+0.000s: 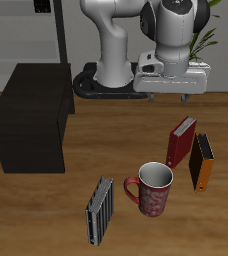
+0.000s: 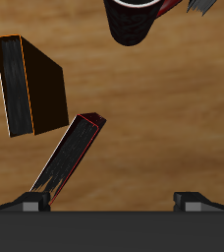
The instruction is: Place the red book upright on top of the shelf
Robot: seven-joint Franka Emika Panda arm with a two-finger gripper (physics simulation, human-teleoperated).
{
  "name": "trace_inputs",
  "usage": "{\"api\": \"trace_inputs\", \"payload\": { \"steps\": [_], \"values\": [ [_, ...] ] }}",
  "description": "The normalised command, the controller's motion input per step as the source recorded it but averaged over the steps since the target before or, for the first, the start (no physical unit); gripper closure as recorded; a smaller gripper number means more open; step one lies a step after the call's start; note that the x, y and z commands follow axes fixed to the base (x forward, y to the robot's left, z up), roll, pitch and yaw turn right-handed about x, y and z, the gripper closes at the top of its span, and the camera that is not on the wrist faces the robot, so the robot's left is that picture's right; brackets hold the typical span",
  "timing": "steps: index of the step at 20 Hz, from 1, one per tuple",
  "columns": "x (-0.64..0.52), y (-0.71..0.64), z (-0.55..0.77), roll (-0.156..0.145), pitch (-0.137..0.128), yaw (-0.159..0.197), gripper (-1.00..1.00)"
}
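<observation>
The slim dark-red hardcover book [image 1: 182, 141] stands tilted on the wooden worktop [image 1: 46, 215], at about two o'clock from the red patterned mug [image 1: 152, 189], just beside the orange-and-black book [image 1: 201, 161]. The pincer [image 1: 170, 88] hangs above it, open and empty. The book looks rigid, light and smooth-covered; pinching across its covers near the top edge seems soundest. The matte-black box shelf [image 1: 31, 130] sits well apart.

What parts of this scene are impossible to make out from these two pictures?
- Mug: the wrist view's edge cuts it off.
- Red book: its cover text is too small in both views.
- Grey book: only a sliver enters the wrist view.
- Shelf: its far side is hidden in the exterior view.
</observation>
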Motion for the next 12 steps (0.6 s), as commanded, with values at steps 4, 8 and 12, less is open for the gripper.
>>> {"api": "trace_inputs", "payload": {
  "steps": [4, 8, 12],
  "values": [
    [0.07, 0.08, -0.08, 0.023, -0.019, -0.048, -1.00],
    [0.02, 0.11, -0.13, 0.016, -0.020, -0.061, -1.00],
    [0.03, 0.10, -0.16, 0.025, -0.014, -0.047, -1.00]
  ]
}}
